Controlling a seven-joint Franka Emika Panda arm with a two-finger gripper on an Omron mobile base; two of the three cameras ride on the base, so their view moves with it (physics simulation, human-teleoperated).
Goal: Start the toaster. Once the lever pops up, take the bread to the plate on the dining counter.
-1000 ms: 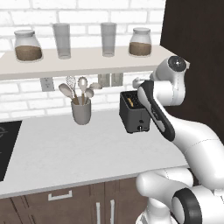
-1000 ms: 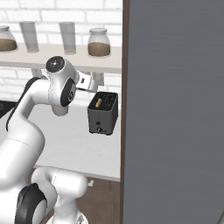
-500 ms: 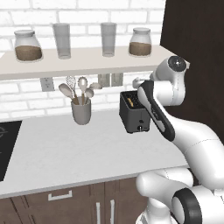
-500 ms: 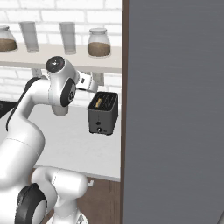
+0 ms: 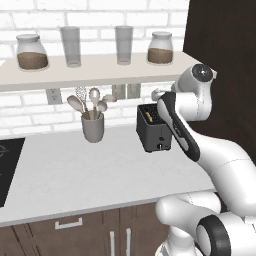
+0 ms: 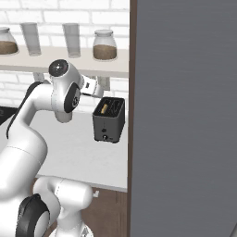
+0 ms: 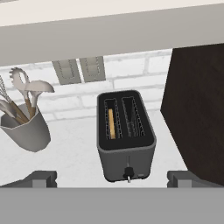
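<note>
From my remote seat I saw the toaster (image 7: 126, 136) standing upright on the white table (image 5: 100, 175), toward its back right corner and close to the brick wall, with its small round knob (image 7: 128, 172) low on the front face turned toward me. The bread (image 7: 111, 124) sat down in the left of the two top slots, edge-on as a thin tan strip; the right slot looked dark. My end effector (image 7: 112, 178) hovered in front of the toaster and above it, released, its two fingertips spread wide to either side and touching nothing. In the left base view the arm's dark-banded forearm crossed just in front of the toaster's right side. Further left along the back edge of the table stood a grey utensil cup (image 5: 93, 128) holding spoons and a whisk, well apart from the toaster. Behind, two wall outlets (image 7: 80, 69) sat under a shelf (image 5: 90, 72) carrying jars and glasses, and a dark cabinet panel (image 7: 197, 109) rose just right of the toaster.
</note>
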